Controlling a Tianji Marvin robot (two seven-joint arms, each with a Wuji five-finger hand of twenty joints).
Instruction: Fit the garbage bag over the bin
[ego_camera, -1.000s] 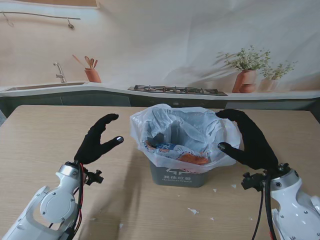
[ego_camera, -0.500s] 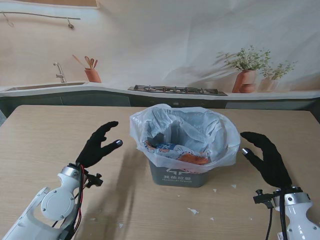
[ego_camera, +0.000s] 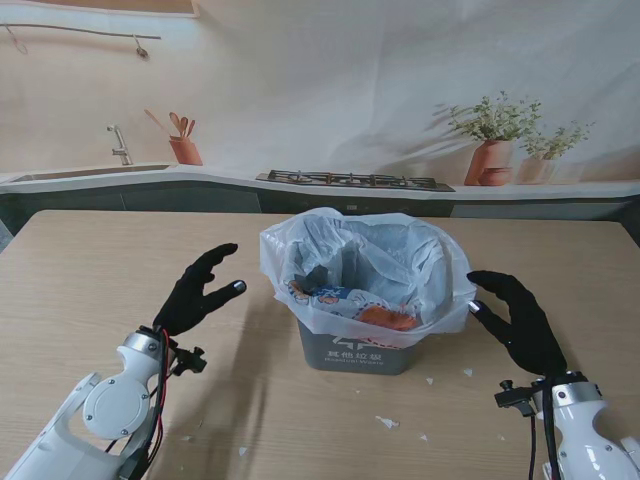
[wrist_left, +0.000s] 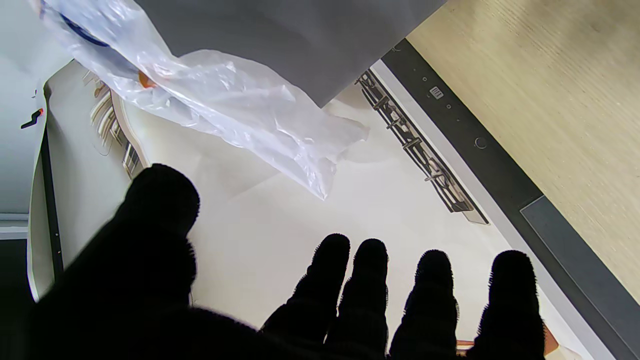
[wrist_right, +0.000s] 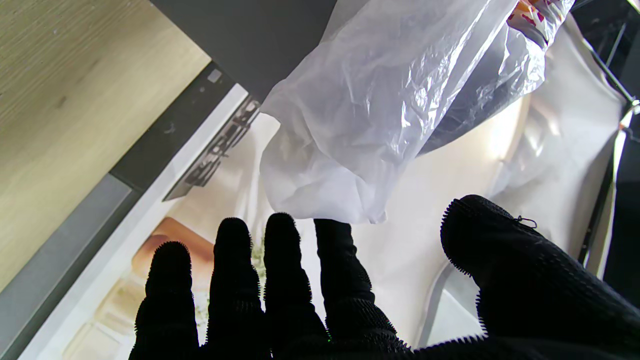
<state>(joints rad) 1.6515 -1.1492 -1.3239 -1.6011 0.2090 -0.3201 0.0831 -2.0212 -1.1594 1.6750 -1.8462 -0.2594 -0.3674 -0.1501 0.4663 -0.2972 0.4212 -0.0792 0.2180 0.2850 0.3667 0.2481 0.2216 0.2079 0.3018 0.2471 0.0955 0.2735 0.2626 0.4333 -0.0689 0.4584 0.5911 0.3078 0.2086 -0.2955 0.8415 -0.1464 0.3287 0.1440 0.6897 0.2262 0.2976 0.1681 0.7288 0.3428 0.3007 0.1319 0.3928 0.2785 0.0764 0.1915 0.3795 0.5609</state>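
And here's the grey bin (ego_camera: 345, 352), standing upright in the middle of the wooden desk (ego_camera: 90, 270), with the white garbage bag (ego_camera: 365, 262) draped over its rim and its mouth billowing wide. The plastic hangs down over the upper part of the bin's walls; the lower grey wall with its printed label shows bare on the side nearer to me. Inside the bag, some colourful wrappers (ego_camera: 345, 300) sit against the nearer wall.

Left of the bin, the left hand (ego_camera: 197, 291) hovers over the desk, fingers spread, thumb apart, gripping nothing at all, and clear of the bag. Its wrist view agrees: the dark fingers (wrist_left: 432, 295) fan out with a loose flap of the bag (wrist_left: 240, 110) ahead of them, untouched.

Right of the bin, the right hand (ego_camera: 518, 321) is splayed wide too, palm turned toward the bin, holding nothing. Its thumb tip sits right at the bag's overhanging edge. From the right wrist, one of the fingertips (wrist_right: 332, 230) meets the bottom fold of the bag (wrist_right: 380, 115); whether it truly touches, I can't tell.

A few small white scraps (ego_camera: 386, 422) lie on the desk, nearer to me than the bin.
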